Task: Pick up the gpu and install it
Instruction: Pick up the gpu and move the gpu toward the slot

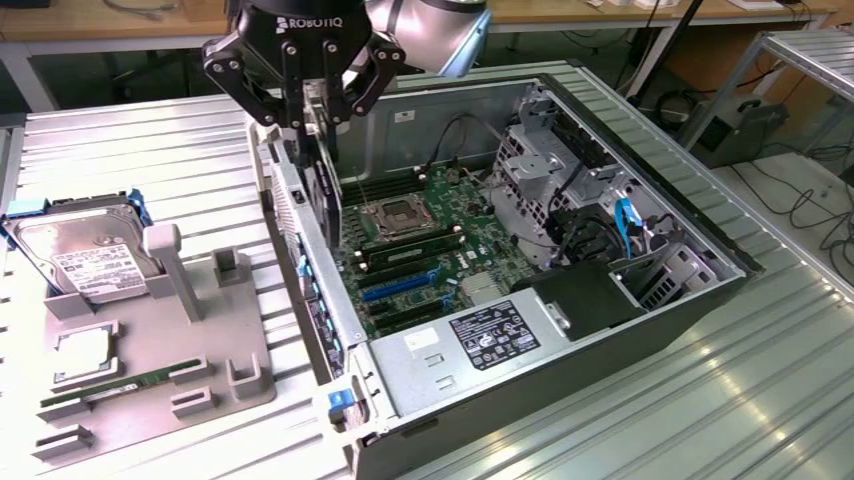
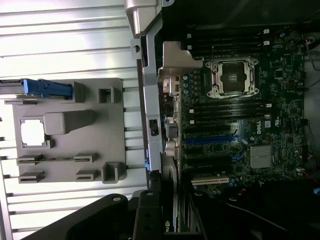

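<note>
Exterior view: high, oblique, mid-distance, looking down on case [image 1: 441, 120] and tray [image 1: 234, 385]. Wrist view: nearer, facing straight down. Shared: motherboard [image 1: 414, 265], tray, case edge.

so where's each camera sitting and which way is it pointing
Exterior view: off the arm, raised, looking down at an angle into the open computer case, with the grey parts tray on the exterior view's left; it shows the gripper holding the gpu edge-on above the case.
Wrist view: on the wrist, facing straight down past the gripper's fingers and the gpu at case and tray.
Shared: the motherboard with its CPU socket, the tray, the gpu.
</note>
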You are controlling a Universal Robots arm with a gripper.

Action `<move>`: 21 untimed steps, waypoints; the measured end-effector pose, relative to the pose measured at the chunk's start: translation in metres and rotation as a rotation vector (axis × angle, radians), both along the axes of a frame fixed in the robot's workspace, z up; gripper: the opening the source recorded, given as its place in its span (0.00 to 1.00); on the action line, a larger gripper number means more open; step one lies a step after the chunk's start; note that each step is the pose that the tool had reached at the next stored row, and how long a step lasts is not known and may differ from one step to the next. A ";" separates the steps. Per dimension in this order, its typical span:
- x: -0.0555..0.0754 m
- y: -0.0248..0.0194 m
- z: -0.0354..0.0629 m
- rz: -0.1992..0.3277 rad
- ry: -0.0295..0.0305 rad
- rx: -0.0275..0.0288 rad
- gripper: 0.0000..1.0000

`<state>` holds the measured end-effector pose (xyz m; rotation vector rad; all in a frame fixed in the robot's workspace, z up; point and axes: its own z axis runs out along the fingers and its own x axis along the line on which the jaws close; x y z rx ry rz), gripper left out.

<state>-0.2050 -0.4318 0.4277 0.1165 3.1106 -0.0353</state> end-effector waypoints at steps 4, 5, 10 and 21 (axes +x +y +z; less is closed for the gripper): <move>0.002 0.0000 0.0000 0.000 0.0000 0.0000 0.26; 0.003 0.0000 -0.0001 0.000 0.0000 0.0000 0.26; 0.006 0.0000 -0.0001 0.000 0.0000 -0.0001 0.26; 0.013 0.0000 -0.0001 0.000 0.0000 -0.0001 0.26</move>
